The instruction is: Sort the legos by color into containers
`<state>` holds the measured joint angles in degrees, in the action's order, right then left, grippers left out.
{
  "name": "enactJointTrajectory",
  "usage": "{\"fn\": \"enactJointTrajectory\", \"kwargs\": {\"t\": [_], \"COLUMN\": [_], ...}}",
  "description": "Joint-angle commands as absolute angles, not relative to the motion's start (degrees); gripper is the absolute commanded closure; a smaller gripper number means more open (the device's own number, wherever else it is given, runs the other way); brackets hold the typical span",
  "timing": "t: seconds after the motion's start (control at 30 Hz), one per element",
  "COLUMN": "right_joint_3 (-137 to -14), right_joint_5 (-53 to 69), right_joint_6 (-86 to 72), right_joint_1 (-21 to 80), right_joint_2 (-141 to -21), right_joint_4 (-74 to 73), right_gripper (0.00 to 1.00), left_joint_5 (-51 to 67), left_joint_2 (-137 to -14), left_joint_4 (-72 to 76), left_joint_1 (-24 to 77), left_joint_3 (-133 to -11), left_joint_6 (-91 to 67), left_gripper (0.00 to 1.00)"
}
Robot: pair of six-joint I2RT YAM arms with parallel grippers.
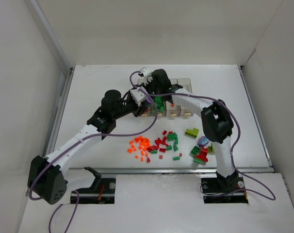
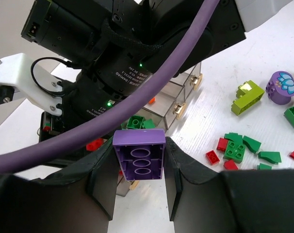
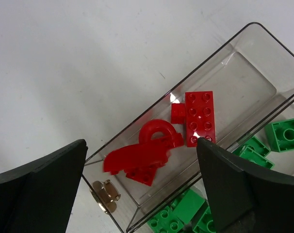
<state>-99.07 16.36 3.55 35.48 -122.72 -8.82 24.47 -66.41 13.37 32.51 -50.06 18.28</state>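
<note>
Left fingers (image 2: 104, 182) clamped on purple brick (image 2: 138, 156), hollow underside facing the wrist camera, held close to the brass-dot end of the bin row (image 1: 183, 85). Right fingers (image 3: 45, 189) wide apart with nothing between them, hovering over the red bin (image 3: 249, 80). That bin holds red bricks (image 3: 200, 116); the bin beside it holds green bricks (image 3: 285, 133). Brass dot (image 3: 106, 194) sits on the red bin's end wall. Loose legos lie on the counter (image 1: 98, 92) on the near side of the bins, apart from them: orange cluster (image 1: 139, 145), reds (image 1: 159, 143), greens (image 1: 172, 138), lime brick (image 1: 191, 131), round purple piece (image 1: 203, 141).
</note>
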Motion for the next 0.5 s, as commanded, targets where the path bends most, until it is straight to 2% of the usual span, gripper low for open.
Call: {"fn": "enactJointTrajectory", "kwargs": {"t": [0.0, 0.23, 0.47], "right_joint_3": [-100.81, -101.43, -88.79], "right_joint_5": [17.76, 13.11, 2.84], "right_joint_6": [3.16, 0.89, -6.59], "right_joint_1": [35.51, 29.55, 21.19], "right_joint_2": [-121.38, -114.45, -98.02], "right_joint_4": [-6.86, -6.86, -6.86], "right_gripper": [0.00, 0.00, 0.00], "left_joint_5": [23.82, 25.75, 32.60], "left_joint_2": [-67.58, -72.94, -89.45], "left_joint_4": [16.35, 16.35, 16.96], "left_joint_1": [32.26, 32.26, 32.26], "left_joint_3": [-50.36, -55.36, -68.01], "left_joint_6": [18.11, 18.11, 17.24], "left_gripper": [1.00, 1.00, 1.00]}}
